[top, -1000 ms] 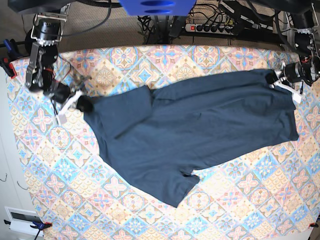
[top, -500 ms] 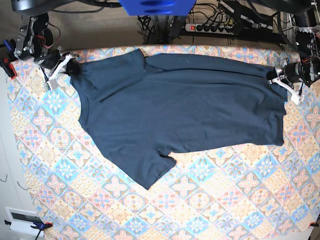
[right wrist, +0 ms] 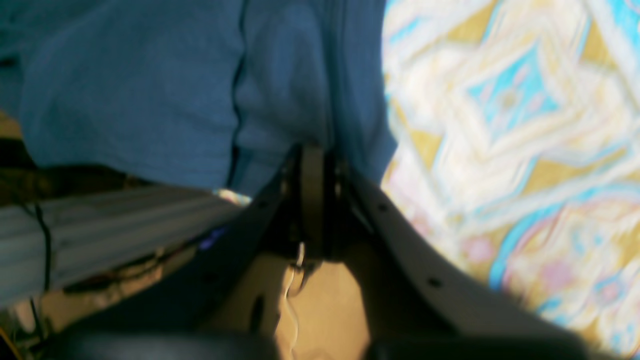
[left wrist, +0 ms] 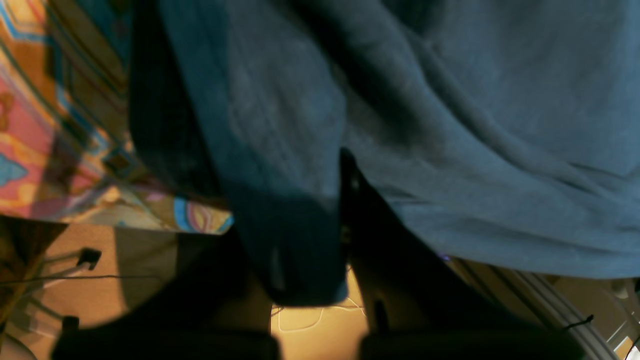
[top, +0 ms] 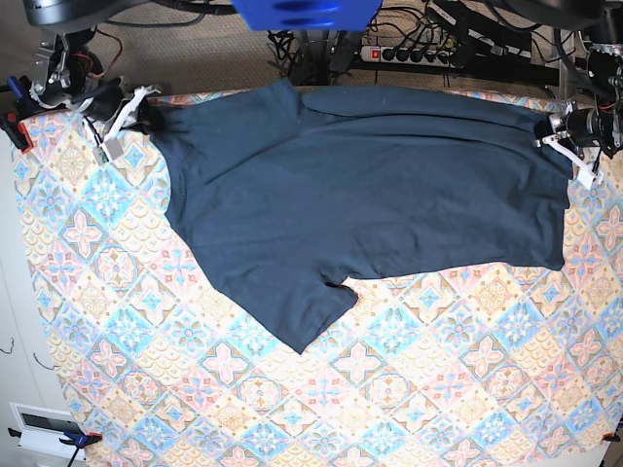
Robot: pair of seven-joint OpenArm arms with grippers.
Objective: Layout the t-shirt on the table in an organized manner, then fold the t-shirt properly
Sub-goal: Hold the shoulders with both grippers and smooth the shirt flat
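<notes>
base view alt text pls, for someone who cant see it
A dark navy t-shirt lies spread across the far half of a table covered in pastel diamond-tile cloth, one sleeve pointing toward the near edge. The right gripper pinches its shoulder end and the left gripper its hem corner, both shut on the cloth.

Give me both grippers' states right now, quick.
Left gripper: closed on the t-shirt, at its edge.
Right gripper: closed on the t-shirt's opposite end.

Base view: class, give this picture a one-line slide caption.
Both grippers, right gripper and left gripper, hold the navy t-shirt stretched across the patterned table.
</notes>
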